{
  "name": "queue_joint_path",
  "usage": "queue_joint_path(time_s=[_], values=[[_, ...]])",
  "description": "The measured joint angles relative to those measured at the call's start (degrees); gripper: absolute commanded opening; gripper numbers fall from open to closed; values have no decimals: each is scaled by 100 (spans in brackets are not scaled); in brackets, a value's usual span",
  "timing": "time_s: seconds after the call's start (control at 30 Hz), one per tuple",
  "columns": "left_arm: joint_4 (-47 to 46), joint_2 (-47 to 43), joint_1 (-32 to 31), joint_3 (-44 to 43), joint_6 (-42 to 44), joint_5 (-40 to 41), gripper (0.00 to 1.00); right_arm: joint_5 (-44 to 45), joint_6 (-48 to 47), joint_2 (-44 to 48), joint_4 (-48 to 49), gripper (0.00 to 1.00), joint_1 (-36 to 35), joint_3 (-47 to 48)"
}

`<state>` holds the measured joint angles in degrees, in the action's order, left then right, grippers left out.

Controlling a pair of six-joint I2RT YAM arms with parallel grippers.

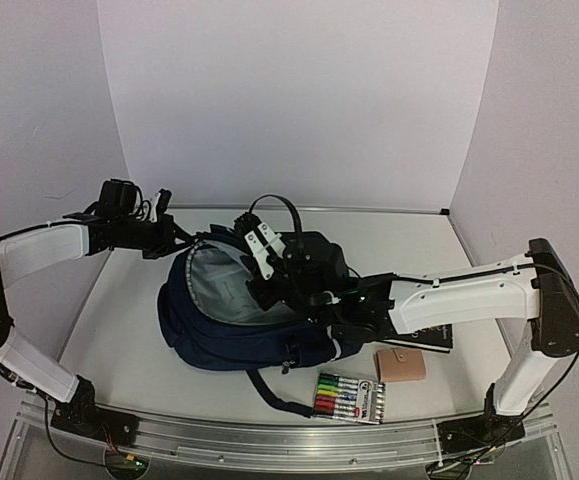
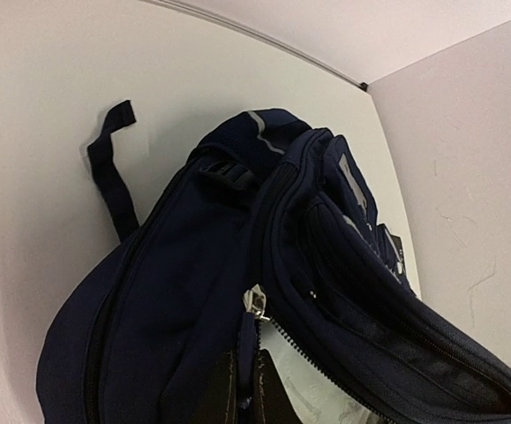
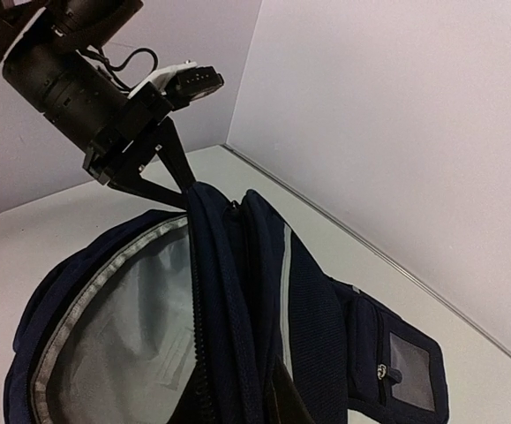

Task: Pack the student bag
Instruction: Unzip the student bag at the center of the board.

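The student bag [image 1: 231, 325], navy with grey lining, lies in the middle of the table with its main opening spread wide. My left gripper [image 1: 184, 241] is shut on the bag's rim at the far left of the opening. In the left wrist view the gripper [image 2: 246, 399] pinches navy fabric just below the zipper pull [image 2: 256, 301]. My right gripper [image 1: 269, 288] is shut on the opposite edge of the opening. In the right wrist view the gripper [image 3: 277, 399] grips the bag's front panel, and the grey lining [image 3: 118, 327] shows to the left.
A pack of coloured markers [image 1: 350, 398] lies in front of the bag. A tan wallet [image 1: 400, 365] lies beside it, and a black book [image 1: 435, 338] lies under my right arm. A dark strap [image 1: 274, 392] trails toward the front edge. White walls close the back and sides.
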<state>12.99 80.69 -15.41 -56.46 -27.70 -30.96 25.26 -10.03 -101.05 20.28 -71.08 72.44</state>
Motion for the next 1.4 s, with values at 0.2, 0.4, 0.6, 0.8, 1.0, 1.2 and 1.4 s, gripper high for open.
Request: queue_joint_path(time_s=[0.2, 0.4, 0.6, 0.8, 1.0, 1.2, 1.4], values=[[-268, 939, 10, -558, 191, -749, 0, -89, 163, 179, 68, 0, 58, -224], [-412, 1548, 10, -919, 377, -1227, 0, -105, 217, 198, 115, 0, 78, -325], [-474, 1614, 10, -1000, 416, -1374, 2, -61, 229, 265, 233, 0, 82, -418], [-525, 1735, 46, -1115, 658, -1727, 7, -157, 300, 407, 233, 0, 82, -491], [-594, 1971, 86, -1264, 713, -1565, 32, -110, 372, 421, 265, 0, 69, -506], [-434, 1346, 306, -981, 558, 77, 72, 550, 248, 386, 305, 0, -54, -493], [39, -341, 336, -242, 120, 1223, 81, 1242, 116, -279, 401, 0, -126, 38]])
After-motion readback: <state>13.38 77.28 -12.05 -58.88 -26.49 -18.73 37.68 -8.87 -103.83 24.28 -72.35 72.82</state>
